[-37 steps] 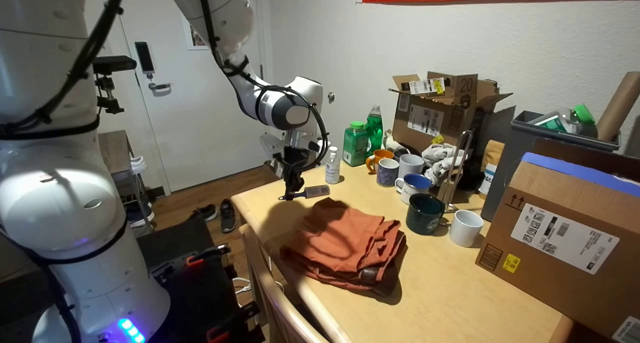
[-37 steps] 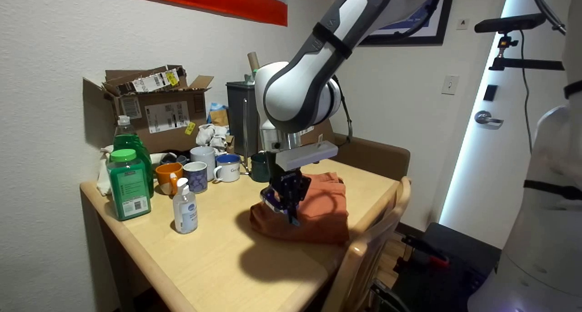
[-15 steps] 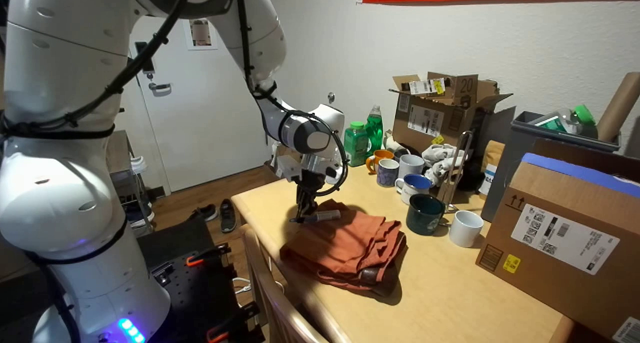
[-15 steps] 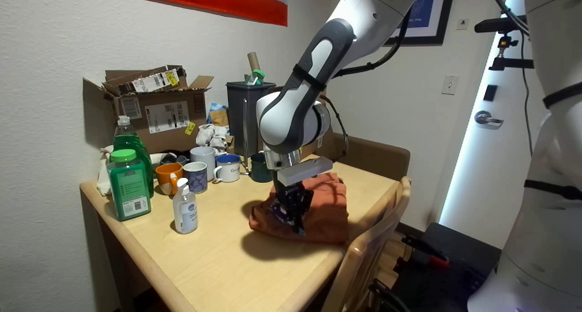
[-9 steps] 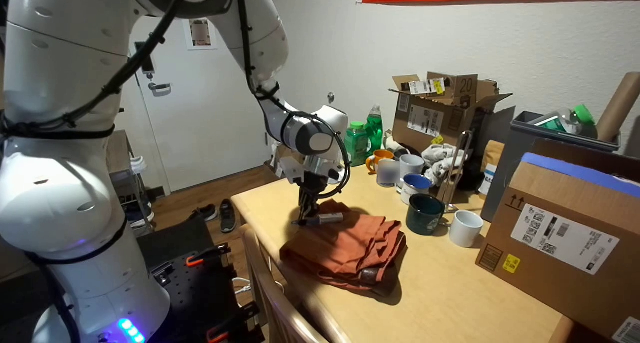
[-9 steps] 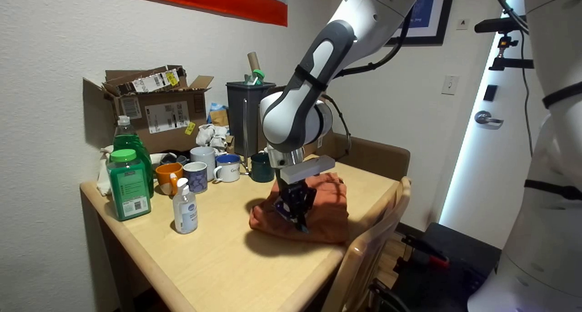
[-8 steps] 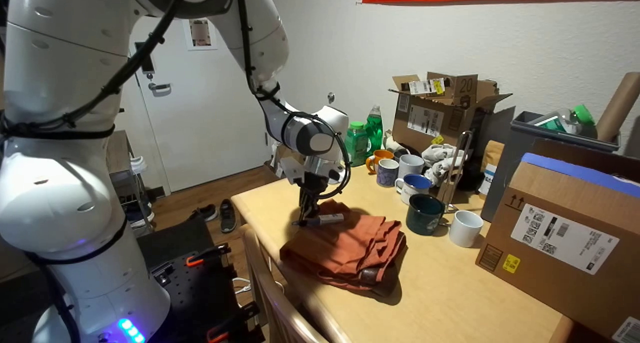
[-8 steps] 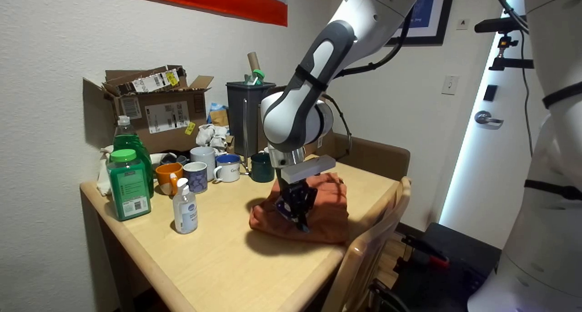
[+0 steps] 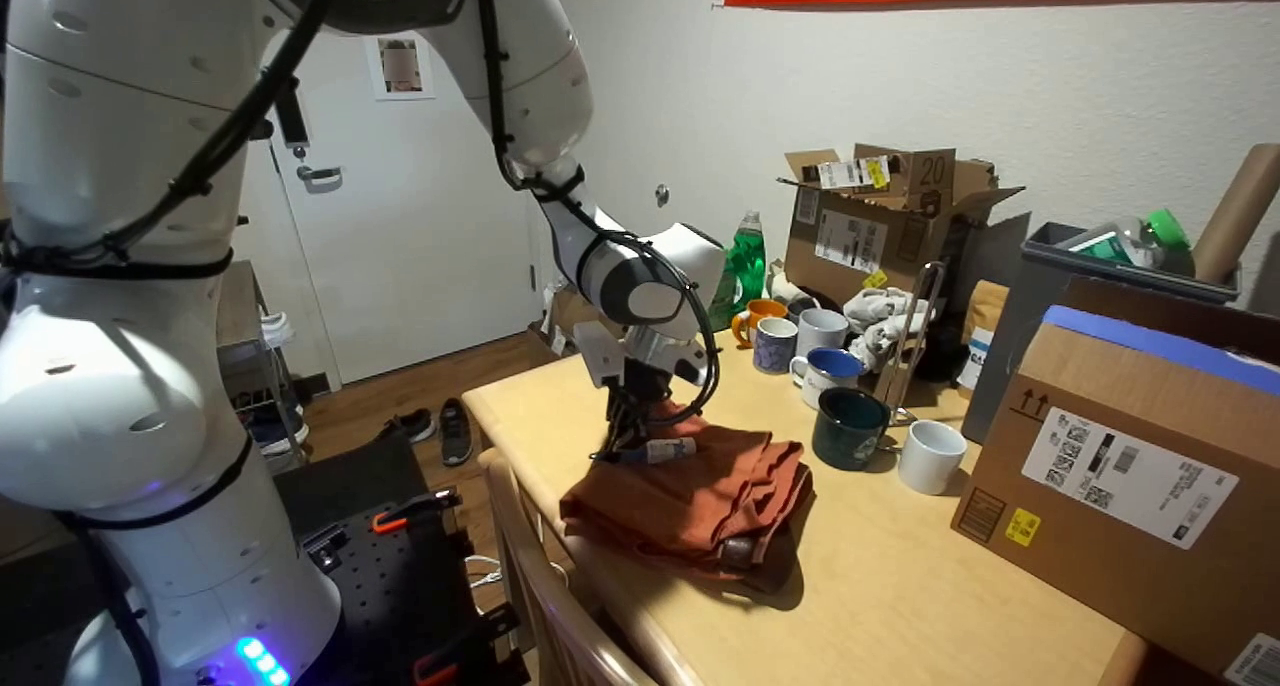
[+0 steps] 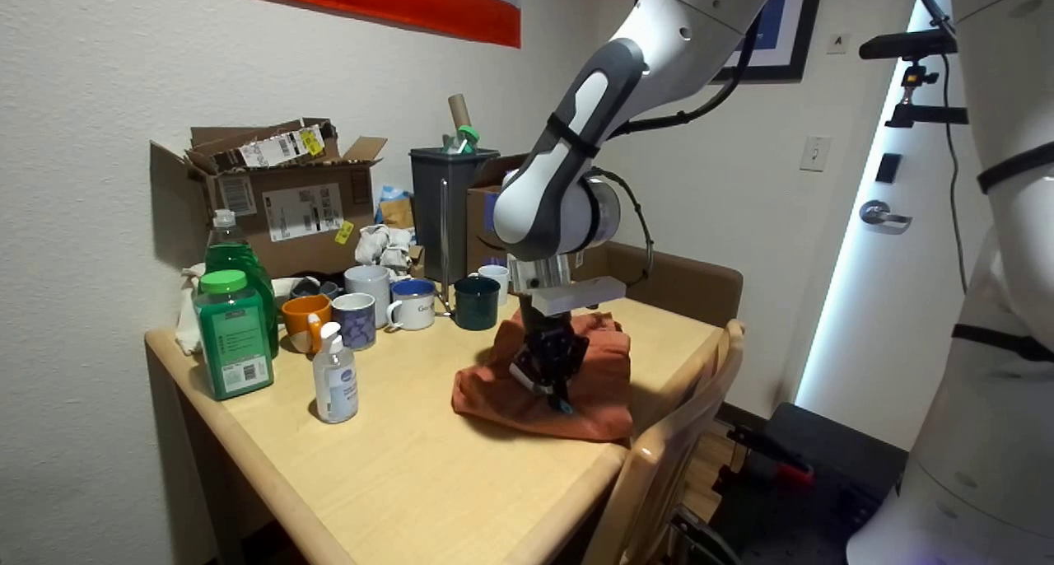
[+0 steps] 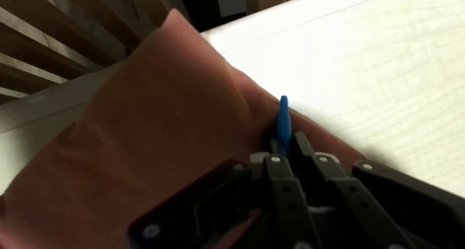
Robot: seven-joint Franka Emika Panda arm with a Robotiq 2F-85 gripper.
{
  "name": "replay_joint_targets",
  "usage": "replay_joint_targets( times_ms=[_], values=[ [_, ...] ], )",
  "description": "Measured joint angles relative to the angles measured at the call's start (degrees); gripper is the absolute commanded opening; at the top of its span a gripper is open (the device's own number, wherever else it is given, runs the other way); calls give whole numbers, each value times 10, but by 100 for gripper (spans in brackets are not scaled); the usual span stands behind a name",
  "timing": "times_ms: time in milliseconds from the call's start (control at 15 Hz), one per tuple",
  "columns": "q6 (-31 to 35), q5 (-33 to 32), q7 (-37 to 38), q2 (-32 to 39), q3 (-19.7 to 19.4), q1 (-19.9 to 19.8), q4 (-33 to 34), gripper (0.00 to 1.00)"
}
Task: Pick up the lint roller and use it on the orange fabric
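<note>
The lint roller has a blue handle and a pale roller head (image 9: 670,450). My gripper (image 9: 620,448) is shut on its handle, whose blue end (image 11: 284,123) sticks out between the fingertips (image 11: 288,144) in the wrist view. The orange fabric (image 9: 710,506) lies loosely folded near the table edge; it also shows in an exterior view (image 10: 605,384). The roller is held low over the fabric, its head appearing to rest on the cloth. In an exterior view the gripper (image 10: 558,388) partly hides the pale head (image 10: 525,377). The contact under the head is hidden.
A dark green mug (image 9: 848,431) and a white mug (image 9: 932,458) stand beyond the fabric. A large cardboard box (image 9: 1110,466) is at the table's end. A sanitizer bottle (image 10: 338,384) and green detergent bottles (image 10: 235,334) stand behind. A wooden chair (image 10: 683,441) touches the near edge.
My gripper has come down from above the fabric with the lint roller. In the last half second it has moved slightly lower and farther over the cloth, whose creases have shifted a little.
</note>
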Motion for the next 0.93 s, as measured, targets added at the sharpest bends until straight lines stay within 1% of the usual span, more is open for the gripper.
replay_joint_targets(
  times_ms=[267, 467, 667, 933],
  values=[
    [1, 50, -60, -24, 0, -37, -26, 4],
    [1, 71, -84, -46, -1, -58, -52, 4],
    [1, 74, -90, -65, -5, -70, -75, 4],
    [3, 65, -90, -90, -21, -72, -99, 3]
  ],
)
